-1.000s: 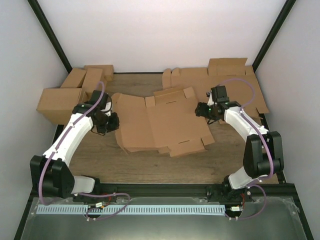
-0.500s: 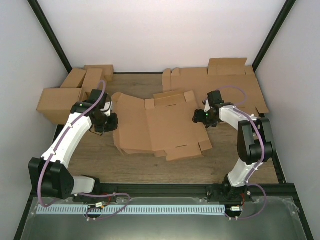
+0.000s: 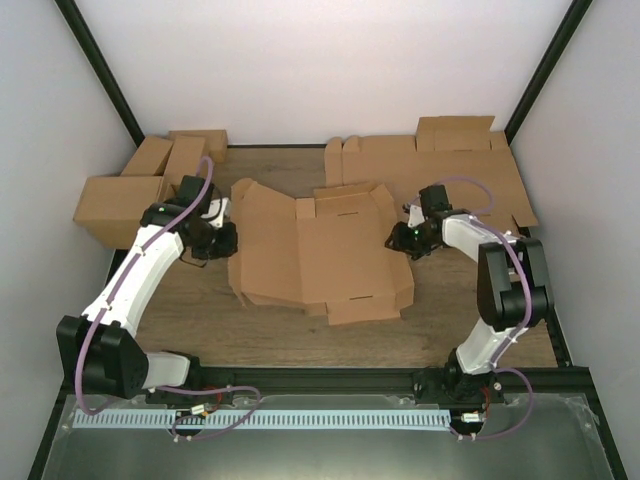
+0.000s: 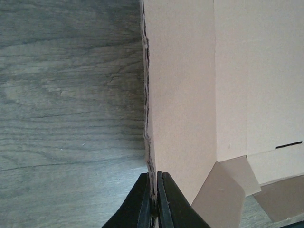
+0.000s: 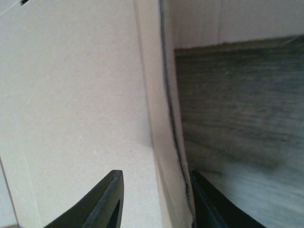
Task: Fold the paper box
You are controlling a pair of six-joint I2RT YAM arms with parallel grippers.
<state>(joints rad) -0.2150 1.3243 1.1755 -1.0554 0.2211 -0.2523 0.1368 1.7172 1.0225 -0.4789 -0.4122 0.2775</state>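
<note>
The paper box (image 3: 320, 255) lies unfolded in the middle of the wooden table, a brown sheet with creased panels and tabbed flaps. My left gripper (image 3: 228, 243) is at its left edge, shut on the raised side panel (image 4: 185, 95). In the left wrist view the cardboard edge is pinched between the black fingers (image 4: 153, 190). My right gripper (image 3: 397, 238) is at the box's right edge. In the right wrist view its jaws (image 5: 156, 190) straddle the upturned edge of the panel (image 5: 71, 95). The edge rests against the right finger, and a gap remains at the left one.
A cluster of brown cartons (image 3: 130, 195) stands at the back left, close behind my left arm. A pile of flat cardboard sheets (image 3: 440, 165) lies at the back right. Bare wooden table (image 3: 260, 330) shows in front of the box.
My right gripper has moved left onto the box's right edge and its jaws have narrowed. The box has shifted slightly left and its side panels stand more upright. The left grip is unchanged.
</note>
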